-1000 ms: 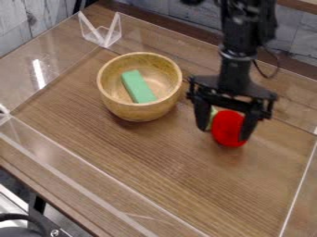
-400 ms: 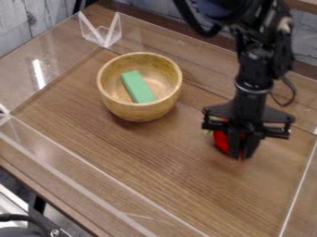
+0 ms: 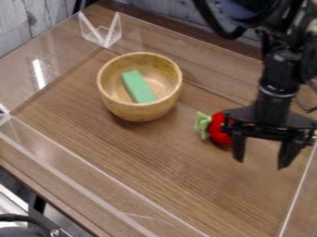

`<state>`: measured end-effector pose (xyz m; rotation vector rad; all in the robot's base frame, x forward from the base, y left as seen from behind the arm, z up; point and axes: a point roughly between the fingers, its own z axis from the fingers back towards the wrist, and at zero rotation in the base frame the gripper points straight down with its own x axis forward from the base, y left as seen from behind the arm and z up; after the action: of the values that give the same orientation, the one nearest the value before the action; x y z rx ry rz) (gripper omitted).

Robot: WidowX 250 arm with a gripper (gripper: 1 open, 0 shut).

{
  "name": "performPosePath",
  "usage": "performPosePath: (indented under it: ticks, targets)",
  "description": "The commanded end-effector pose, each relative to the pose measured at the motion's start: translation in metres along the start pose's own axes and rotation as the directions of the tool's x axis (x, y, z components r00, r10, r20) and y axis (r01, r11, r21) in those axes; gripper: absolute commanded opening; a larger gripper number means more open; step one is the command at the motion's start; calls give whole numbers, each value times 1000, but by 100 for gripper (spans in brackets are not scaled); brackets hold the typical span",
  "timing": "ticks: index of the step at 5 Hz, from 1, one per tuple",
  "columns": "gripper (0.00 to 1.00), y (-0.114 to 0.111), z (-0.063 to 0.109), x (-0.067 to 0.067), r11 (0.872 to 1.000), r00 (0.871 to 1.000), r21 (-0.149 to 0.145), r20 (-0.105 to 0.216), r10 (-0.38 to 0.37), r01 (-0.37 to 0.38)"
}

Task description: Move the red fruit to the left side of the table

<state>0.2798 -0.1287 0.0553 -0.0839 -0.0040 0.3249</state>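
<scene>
The red fruit (image 3: 220, 129) lies on the brown table (image 3: 136, 167) at the right, its green leafy stem pointing left. My gripper (image 3: 262, 149) points straight down just right of the fruit and is open, with only bare tabletop between its black fingers. The left finger (image 3: 238, 145) stands right beside the fruit's right edge and hides a little of it; I cannot tell whether they touch.
A wooden bowl (image 3: 110, 102) holding a green block (image 3: 137, 88) sits left of the fruit. Clear acrylic walls (image 3: 292, 208) edge the table, close to the gripper on the right. A small clear stand (image 3: 99, 30) is at the back left.
The gripper straddled the fruit, shut over it, then opened and shifted right. The fruit now lies outside the fingers, to their left.
</scene>
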Motion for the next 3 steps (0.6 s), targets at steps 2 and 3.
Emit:
performPosePath:
  ticks: [2, 3]
  targets:
    - [100, 11, 27, 39, 995, 991, -58, 97, 92, -87]
    - [100, 36, 18, 56, 986, 978, -62, 126, 163, -157]
